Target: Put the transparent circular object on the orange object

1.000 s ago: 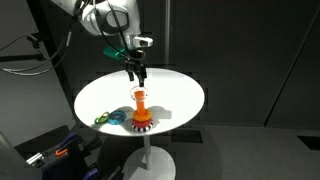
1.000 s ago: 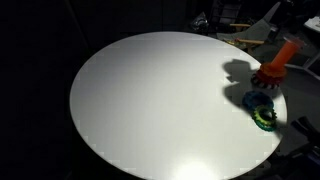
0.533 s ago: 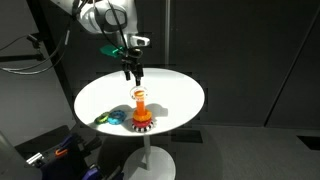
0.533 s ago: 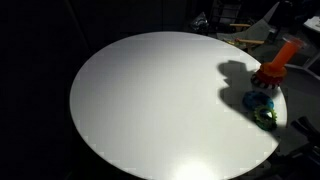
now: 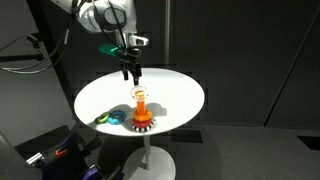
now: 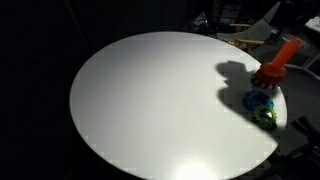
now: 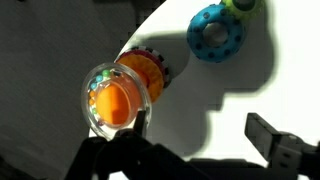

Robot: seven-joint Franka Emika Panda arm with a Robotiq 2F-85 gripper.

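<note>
The orange peg stands on its red toothed base near the front of the round white table. It also shows in an exterior view. In the wrist view the clear ring sits around the top of the orange peg, above the red base. My gripper hangs above and slightly behind the peg. Its fingers are open with nothing between them.
A blue-teal ring and a green ring lie beside the base; both show in the wrist view and in an exterior view. The table edge is close to them.
My gripper has moved a little sideways above the peg, still open. The peg and rings have not moved.
</note>
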